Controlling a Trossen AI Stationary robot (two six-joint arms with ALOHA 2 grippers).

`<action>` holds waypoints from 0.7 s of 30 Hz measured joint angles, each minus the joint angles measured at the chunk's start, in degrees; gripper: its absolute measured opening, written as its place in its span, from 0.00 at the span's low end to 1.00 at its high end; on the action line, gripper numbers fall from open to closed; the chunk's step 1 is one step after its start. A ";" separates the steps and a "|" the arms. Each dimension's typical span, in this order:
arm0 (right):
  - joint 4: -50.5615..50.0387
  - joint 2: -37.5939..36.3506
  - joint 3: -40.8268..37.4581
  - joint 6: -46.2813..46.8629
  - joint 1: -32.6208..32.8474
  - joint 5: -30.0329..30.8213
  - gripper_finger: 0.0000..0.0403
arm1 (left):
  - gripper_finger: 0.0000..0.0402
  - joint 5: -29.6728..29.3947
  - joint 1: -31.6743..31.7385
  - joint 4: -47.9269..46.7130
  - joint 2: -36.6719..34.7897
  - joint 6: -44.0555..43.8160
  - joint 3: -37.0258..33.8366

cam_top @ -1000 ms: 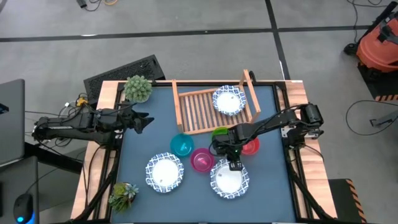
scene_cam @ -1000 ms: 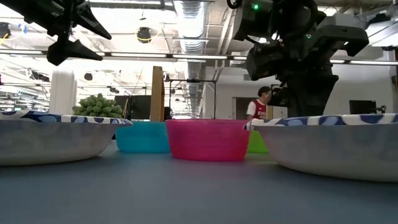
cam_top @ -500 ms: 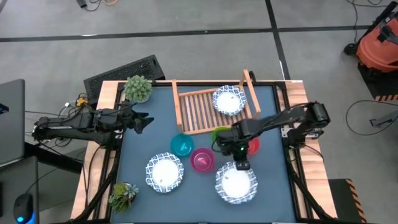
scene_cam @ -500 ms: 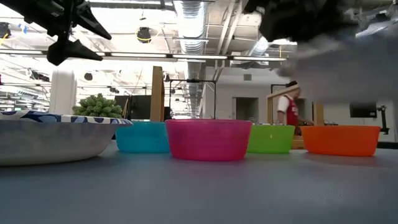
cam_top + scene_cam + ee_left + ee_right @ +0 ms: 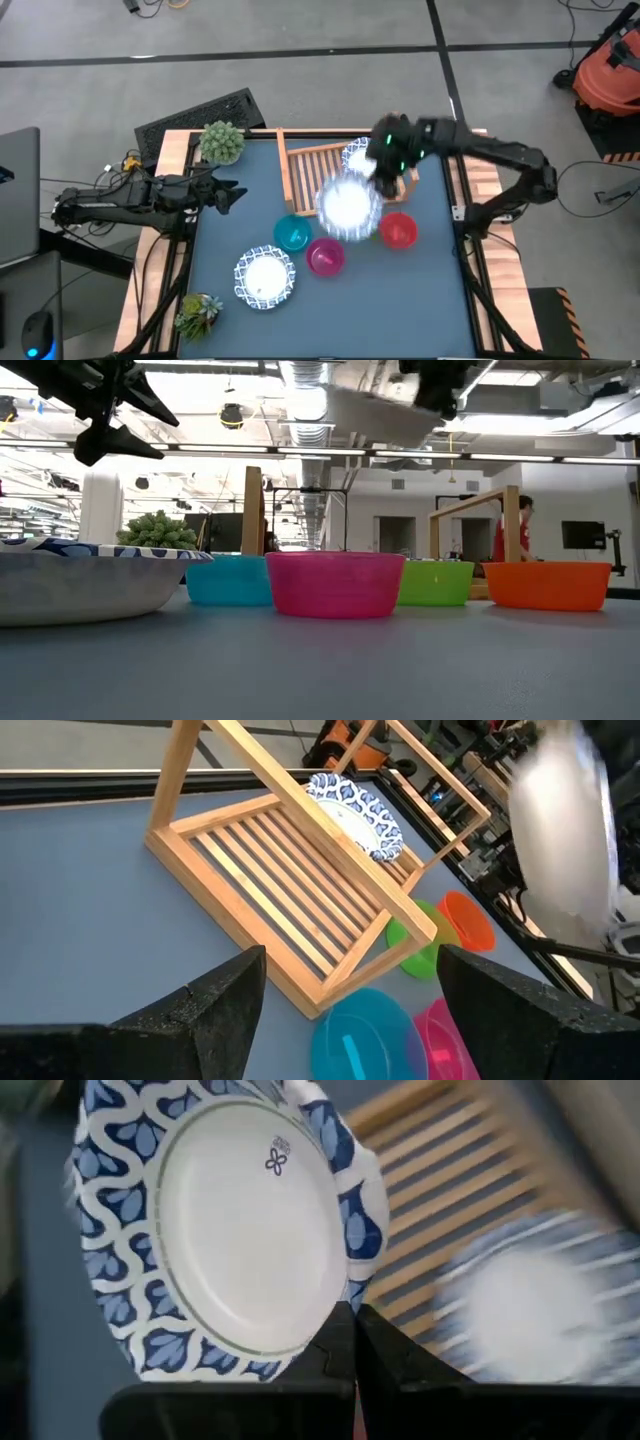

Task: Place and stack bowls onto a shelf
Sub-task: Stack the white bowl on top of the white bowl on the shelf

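My right gripper (image 5: 384,163) is high above the wooden shelf (image 5: 308,178), shut on a white bowl with a blue patterned rim (image 5: 349,205). The bowl is tilted and blurred. A second such bowl (image 5: 355,805) lies on the shelf's right end. A third (image 5: 265,278) rests on the table at the near left. The teal (image 5: 292,235), magenta (image 5: 326,257) and red (image 5: 398,230) bowls stand on the table before the shelf, with the green one (image 5: 435,582) between them. My left gripper (image 5: 228,195) hovers open and empty at the table's left. My right gripper pinches the white bowl's patterned rim (image 5: 343,1302) between its two fingers (image 5: 325,1348). The bowl is lifted clear of the table and shelf. It is held tilted but mostly face-up beyond the fingers, with its white round face and small blue mark toward the wrist camera.
A green potted plant (image 5: 221,142) stands at the far left corner and another (image 5: 198,313) at the near left. A black panel (image 5: 200,115) lies beyond the far edge. The shelf's raised rails (image 5: 475,545) stand at its two ends.
My right gripper has lifted the white bowl off the table's near right part. It has carried the bowl up and toward the far edge, over the shelf. The bowl has tipped somewhat from lying level.
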 joint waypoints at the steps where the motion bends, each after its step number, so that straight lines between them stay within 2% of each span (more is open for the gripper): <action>1: 0.93 0.32 1.50 -0.58 -2.31 0.76 0.05 | 0.70 -0.10 0.00 -0.01 0.01 -0.02 0.00; 7: 0.20 6.37 10.39 -10.66 -16.11 1.10 0.05 | 0.70 -1.11 0.00 -0.04 0.02 -0.23 0.00; 10: -2.26 11.26 14.17 -15.71 -20.87 0.83 0.05 | 0.70 -1.09 0.00 -0.07 0.02 -0.56 0.00; 14: -7.59 17.87 17.07 -22.02 -25.28 0.58 0.05 | 0.70 -1.14 0.00 -0.09 0.01 -0.74 0.00; 21: -14.48 26.14 17.24 -29.90 -29.20 0.34 0.05 | 0.70 -1.19 0.00 -0.22 0.00 -1.20 0.00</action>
